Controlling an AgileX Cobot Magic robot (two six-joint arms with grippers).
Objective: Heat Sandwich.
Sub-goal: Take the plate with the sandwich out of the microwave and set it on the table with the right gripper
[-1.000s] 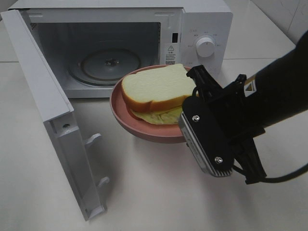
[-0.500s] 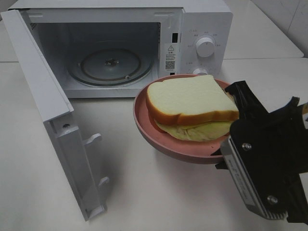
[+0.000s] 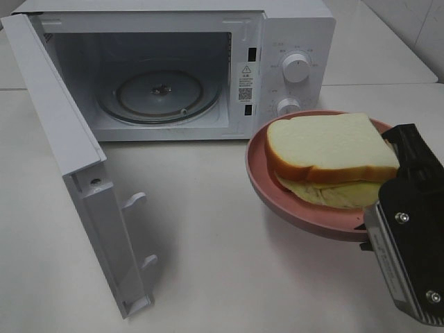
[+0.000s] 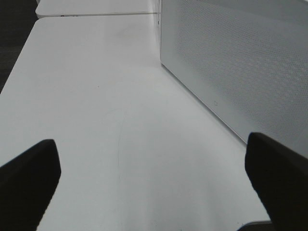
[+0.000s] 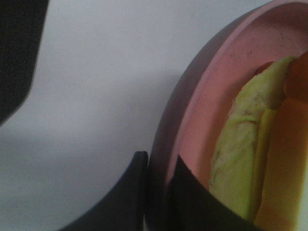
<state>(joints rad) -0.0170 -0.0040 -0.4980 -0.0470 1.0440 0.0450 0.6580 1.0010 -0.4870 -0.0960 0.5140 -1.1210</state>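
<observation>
The sandwich (image 3: 329,149), white bread with tan crust and pale green-yellow filling, lies on a round pink plate (image 3: 267,187). The plate hangs above the table, in front of the microwave's control panel and to the right of its opening. My right gripper (image 3: 371,225) is shut on the plate's near right rim. In the right wrist view (image 5: 161,192) one finger sits under the rim (image 5: 192,110) and one inside it, beside the filling (image 5: 240,159). My left gripper (image 4: 154,183) is open and empty above bare table; it is out of the exterior view.
The white microwave (image 3: 291,41) stands at the back with its door (image 3: 76,173) swung wide open to the left. Its glass turntable (image 3: 159,94) is bare. The door's dotted panel (image 4: 240,62) is close beside my left gripper. The white table (image 3: 222,263) spreads in front.
My right gripper has carried the plate with the sandwich to the right, from in front of the microwave opening to in front of the control panel. The door has not moved.
</observation>
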